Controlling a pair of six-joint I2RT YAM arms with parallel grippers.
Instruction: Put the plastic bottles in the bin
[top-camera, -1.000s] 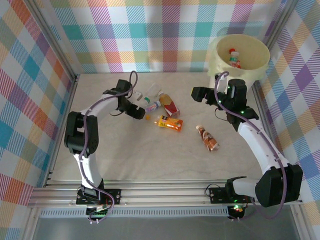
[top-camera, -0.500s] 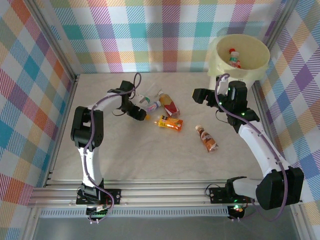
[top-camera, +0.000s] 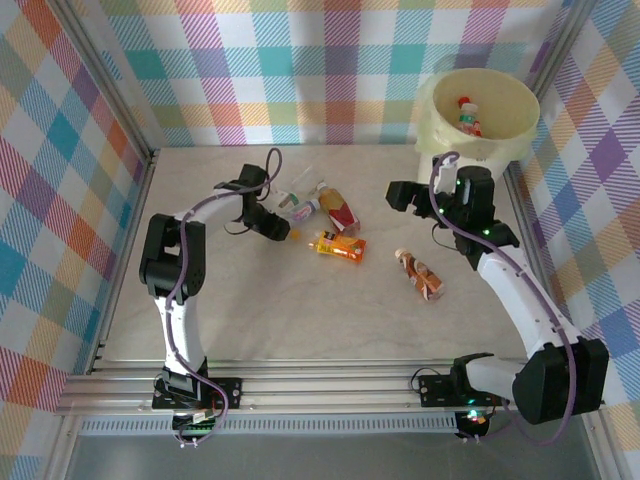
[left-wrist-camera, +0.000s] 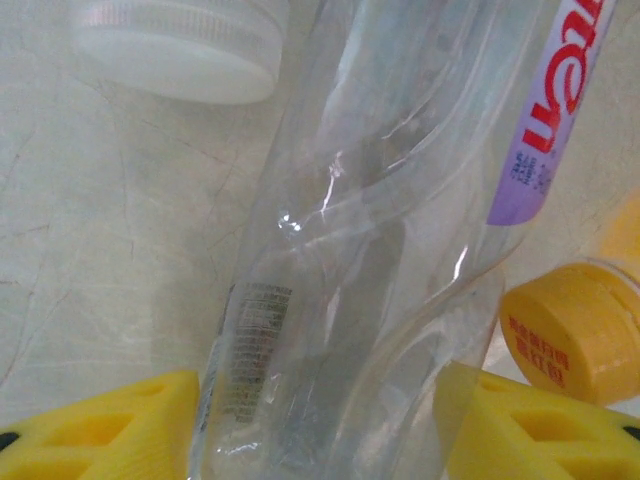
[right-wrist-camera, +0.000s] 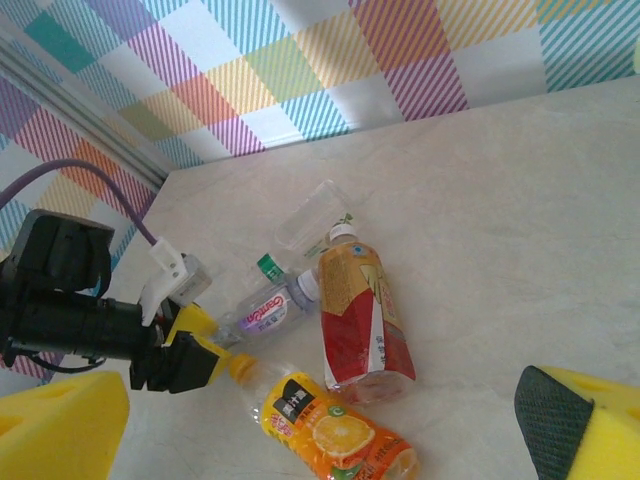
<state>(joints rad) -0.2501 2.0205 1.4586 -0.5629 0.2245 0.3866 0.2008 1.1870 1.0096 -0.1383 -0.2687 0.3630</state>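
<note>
The job looks barely begun. The bin (top-camera: 428, 125) in the far right corner holds at least one red-capped bottle (top-camera: 466, 113), and the others lie on the surface (top-camera: 250, 310). The left tool (top-camera: 281, 229) straddles a clear bottle (left-wrist-camera: 370, 250) with its fingers at the sides, but I cannot tell if they pinch it. A red bottle (top-camera: 339, 209), an orange bottle (top-camera: 340, 246) and a brown bottle (top-camera: 424, 277) remain loose. The right tool (top-camera: 403, 196) hangs near the bin, spread wide and empty.
</note>
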